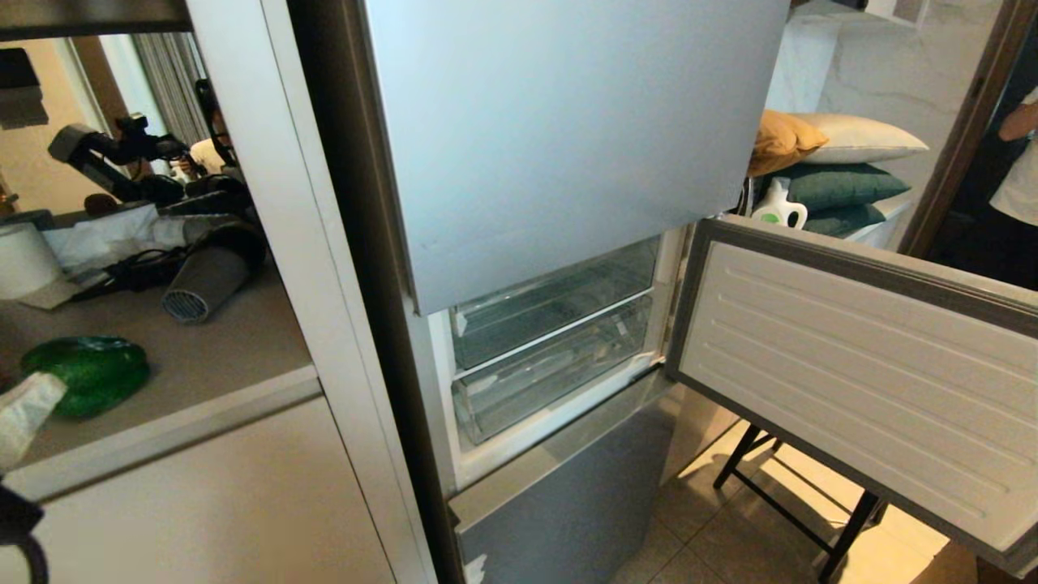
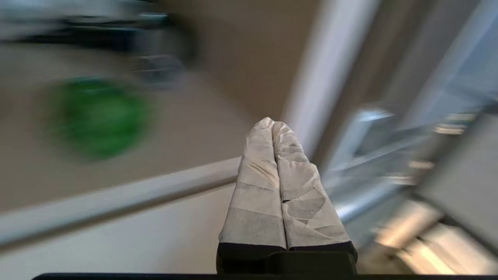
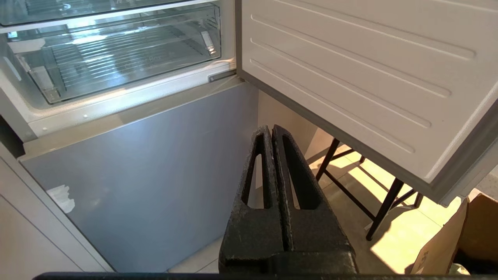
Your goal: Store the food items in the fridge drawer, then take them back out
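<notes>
**Fridge Door Open, Pepper on the Counter**

While the silver-grey fridge [image 1: 568, 122] stands with its middle door [image 1: 859, 365] swung wide to the right, two clear drawers show in the opened compartment, one above the other. Both look pushed in: the upper drawer [image 1: 551, 304] and the lower drawer [image 1: 555, 369]; which of them is the wide shallow one I cannot tell.

To the fridge's left, a green bell pepper [image 1: 85, 373] lies on the grey counter [image 1: 219, 357], near its front edge. Behind it lie a grey hair dryer [image 1: 207, 280] and a white roll [image 1: 24, 259].

At the head view's left edge, the left pincer [image 1: 24, 410] shows as a tape-wrapped tip just beside the pepper. Its wrist view shows the white-wrapped fingers [image 2: 256, 186] pressed together with nothing between them, above the counter's edge.

Lower down, the right pincer [image 3: 271, 130] has its black fingers closed on nothing, pointing at the fridge's bottom panel [image 3: 155, 175] and the tiled floor [image 3: 408, 233].
</notes>
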Available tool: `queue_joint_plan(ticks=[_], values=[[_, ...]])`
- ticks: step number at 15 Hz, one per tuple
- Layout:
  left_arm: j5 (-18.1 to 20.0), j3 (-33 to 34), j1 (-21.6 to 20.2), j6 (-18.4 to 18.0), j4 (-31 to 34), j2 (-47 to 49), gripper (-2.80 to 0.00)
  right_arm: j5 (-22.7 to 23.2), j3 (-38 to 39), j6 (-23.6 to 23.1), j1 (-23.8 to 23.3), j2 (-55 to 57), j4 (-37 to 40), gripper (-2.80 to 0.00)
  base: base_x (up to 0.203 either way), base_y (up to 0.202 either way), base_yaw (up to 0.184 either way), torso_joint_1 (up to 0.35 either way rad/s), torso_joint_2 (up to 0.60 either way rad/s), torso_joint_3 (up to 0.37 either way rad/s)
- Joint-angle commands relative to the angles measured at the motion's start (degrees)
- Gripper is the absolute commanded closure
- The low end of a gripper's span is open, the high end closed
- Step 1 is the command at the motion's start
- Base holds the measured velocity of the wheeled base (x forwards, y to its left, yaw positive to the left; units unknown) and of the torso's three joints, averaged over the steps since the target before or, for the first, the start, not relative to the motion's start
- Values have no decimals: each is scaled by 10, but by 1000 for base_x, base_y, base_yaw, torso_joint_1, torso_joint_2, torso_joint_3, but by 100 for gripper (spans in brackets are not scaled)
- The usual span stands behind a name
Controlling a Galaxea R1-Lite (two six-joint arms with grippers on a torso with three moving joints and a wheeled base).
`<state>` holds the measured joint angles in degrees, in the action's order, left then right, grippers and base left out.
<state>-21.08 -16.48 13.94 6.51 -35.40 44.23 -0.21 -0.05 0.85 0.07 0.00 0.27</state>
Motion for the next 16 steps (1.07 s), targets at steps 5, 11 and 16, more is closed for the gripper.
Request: queue_joint_plan(ticks=[5, 11, 16], values=[[87, 10, -94, -74, 366, -276, 0, -1, 0, 11, 0, 1, 1, 0, 0, 0, 0, 0, 0, 0], [172, 138, -97, -146, 381, -282, 0, -1, 0, 11, 0, 1, 1, 0, 0, 0, 0, 0, 0, 0], [122, 132, -122, -153, 388, -313, 0, -1, 0, 6, 0, 1, 0, 0, 0, 0, 0, 0, 0, 0]])
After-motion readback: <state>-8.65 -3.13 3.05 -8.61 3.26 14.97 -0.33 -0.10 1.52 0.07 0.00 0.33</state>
